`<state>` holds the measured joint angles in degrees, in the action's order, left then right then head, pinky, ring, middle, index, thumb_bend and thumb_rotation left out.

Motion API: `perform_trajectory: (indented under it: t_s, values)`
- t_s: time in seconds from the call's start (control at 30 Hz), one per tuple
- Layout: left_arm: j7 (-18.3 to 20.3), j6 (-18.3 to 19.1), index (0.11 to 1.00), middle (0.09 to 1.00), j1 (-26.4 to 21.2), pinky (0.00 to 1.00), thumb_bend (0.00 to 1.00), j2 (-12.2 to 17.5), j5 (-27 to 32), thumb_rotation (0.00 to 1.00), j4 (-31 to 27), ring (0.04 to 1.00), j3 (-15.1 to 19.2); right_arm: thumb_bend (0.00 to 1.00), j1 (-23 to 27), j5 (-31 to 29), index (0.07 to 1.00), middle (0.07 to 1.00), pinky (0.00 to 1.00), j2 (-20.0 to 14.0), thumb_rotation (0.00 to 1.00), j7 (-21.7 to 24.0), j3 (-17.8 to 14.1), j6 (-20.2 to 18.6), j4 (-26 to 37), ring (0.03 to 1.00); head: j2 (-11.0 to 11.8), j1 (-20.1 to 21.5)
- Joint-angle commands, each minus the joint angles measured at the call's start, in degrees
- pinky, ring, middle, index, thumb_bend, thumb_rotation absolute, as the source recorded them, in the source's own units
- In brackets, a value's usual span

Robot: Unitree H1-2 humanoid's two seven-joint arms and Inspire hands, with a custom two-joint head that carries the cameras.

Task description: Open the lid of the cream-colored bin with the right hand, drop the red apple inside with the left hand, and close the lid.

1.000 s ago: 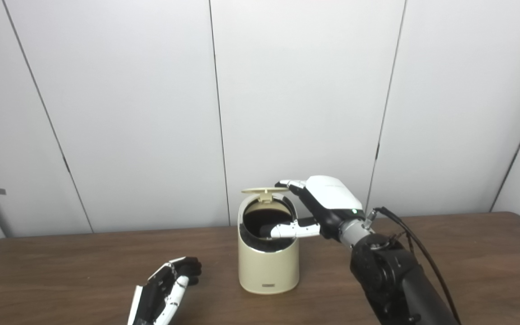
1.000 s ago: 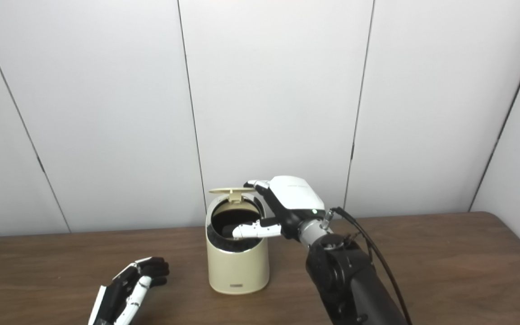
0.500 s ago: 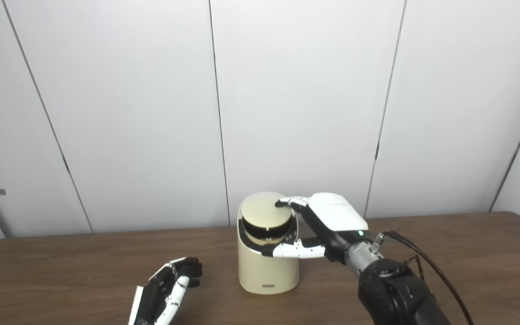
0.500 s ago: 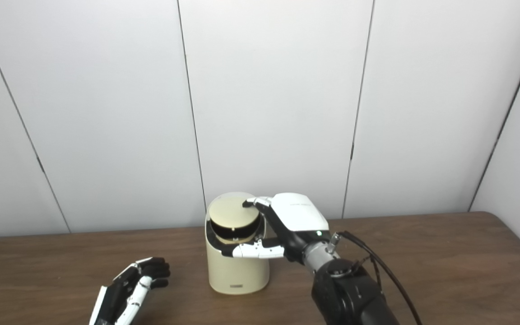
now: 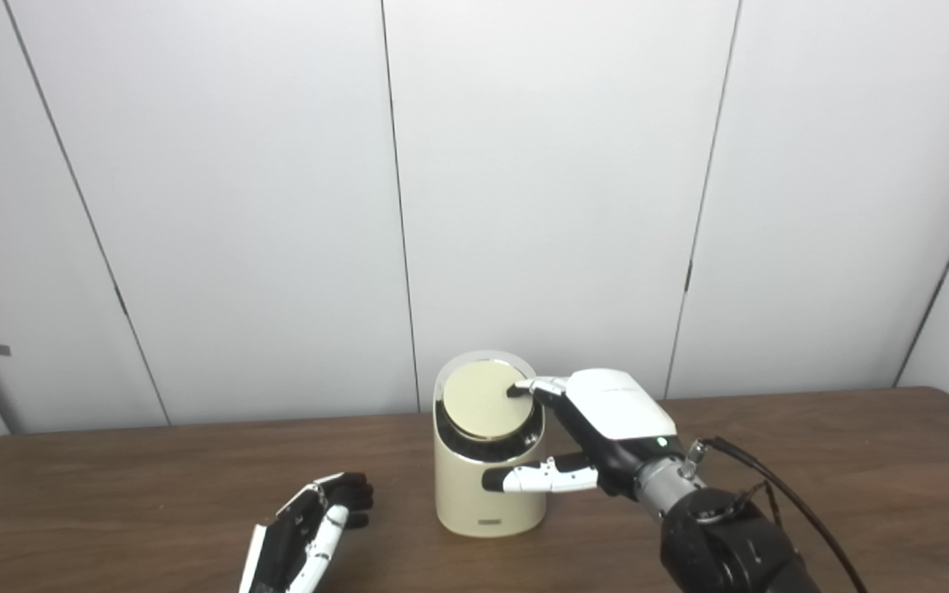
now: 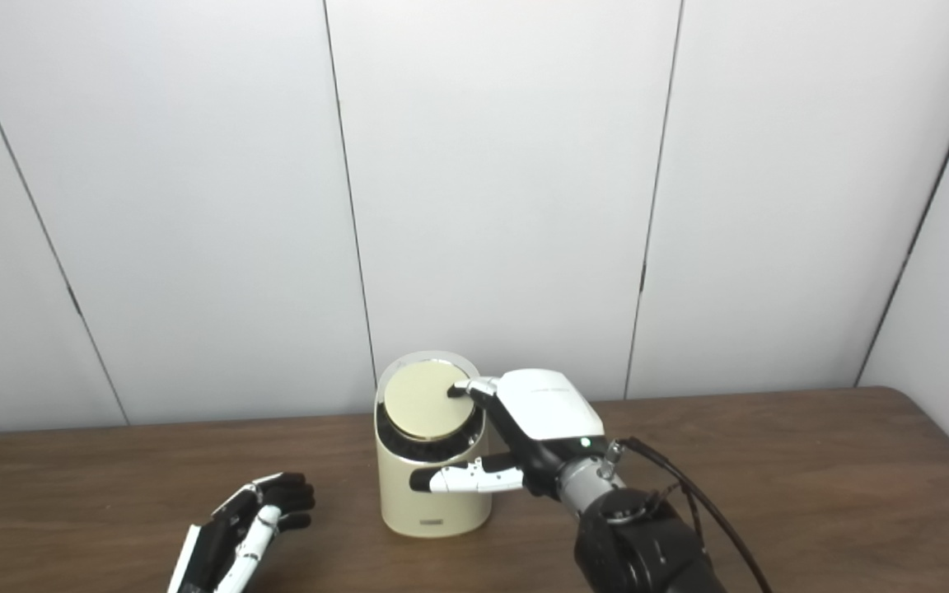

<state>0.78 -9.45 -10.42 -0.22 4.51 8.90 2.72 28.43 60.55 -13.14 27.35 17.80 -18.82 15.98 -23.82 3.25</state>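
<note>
The right hand's fingertips (image 5: 517, 389) press down on the right edge of the round lid (image 5: 484, 399), which lies flat in the top of the cream-colored bin (image 5: 487, 486), closed over the opening. The thumb (image 5: 536, 479) of that hand reaches out level in front of the bin's wall, lower down, and whether it touches the wall cannot be told. The right hand (image 5: 606, 420) is spread, fingers apart from the thumb, and grasps nothing; its arm comes up from the bottom right with a black cable trailing off the wrist. The bin stands upright near the middle of the brown wooden table (image 5: 812, 478), before a wall of white panels. The left hand (image 6: 240, 527) hovers above the table well to the left of the bin, its fingers loosely curled and holding nothing. The red apple shows in neither view.
</note>
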Motion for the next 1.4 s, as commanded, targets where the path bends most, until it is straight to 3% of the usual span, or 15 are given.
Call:
perform_trajectory:
  t_s: [0.0, 0.3, 0.47, 0.63, 0.8, 1.13, 1.37]
  values:
    - [0.0, 0.1, 0.648, 0.669, 1.0, 0.67, 0.40, -0.9, 0.3, 0.51, -0.8, 0.685, -0.5, 0.75, 0.3, -0.5, 0.822, 0.850, 0.79, -0.5, 0.87, 0.7, 0.0, 0.6, 1.5, 0.862, 0.0, 0.0]
    - [-0.5, 0.4, 0.654, 0.674, 0.9, 0.66, 0.38, -1.1, -0.3, 0.51, -1.0, 0.687, -0.6, 0.75, -0.7, 3.5, 0.826, 0.875, 0.82, -1.2, 0.82, 1.9, 3.3, 2.7, 2.5, 0.882, 0.0, -0.1]
    - [-0.5, 0.9, 0.656, 0.673, 0.8, 0.65, 0.37, -1.2, 0.0, 0.51, -1.3, 0.682, -0.6, 0.78, -1.6, 4.5, 0.798, 0.899, 0.83, -0.7, 0.79, 0.2, 4.1, 3.6, 2.9, 0.900, 0.0, -0.2]
    - [-0.5, 1.2, 0.655, 0.675, 0.8, 0.66, 0.37, -1.4, 0.0, 0.51, -1.4, 0.688, -0.6, 0.79, -1.6, 7.6, 0.776, 0.966, 0.86, -0.8, 0.82, 0.1, 5.2, 4.0, 2.7, 0.987, -0.1, -0.3]
    - [-0.7, 1.3, 0.658, 0.675, 0.6, 0.66, 0.37, -1.6, -0.3, 0.51, -1.3, 0.684, -0.7, 0.81, -1.3, 11.4, 0.764, 0.999, 0.99, -0.4, 0.84, 0.0, 6.0, 4.8, 2.1, 1.000, 0.0, -0.3]
    - [-0.5, 1.2, 0.661, 0.680, 0.5, 0.65, 0.37, -1.8, -0.1, 0.52, -1.0, 0.683, -0.8, 0.86, 0.1, 20.4, 0.704, 1.000, 1.00, -0.1, 0.90, 2.3, 7.9, 7.5, 1.6, 1.000, -0.2, -0.4]
    - [-0.8, 1.9, 0.660, 0.679, 0.7, 0.64, 0.38, -2.1, -0.2, 0.52, -1.6, 0.682, -0.8, 0.91, 0.7, 22.9, 0.686, 1.000, 1.00, 0.1, 0.91, 5.1, 7.7, 9.9, 1.6, 1.000, -0.4, -0.4]
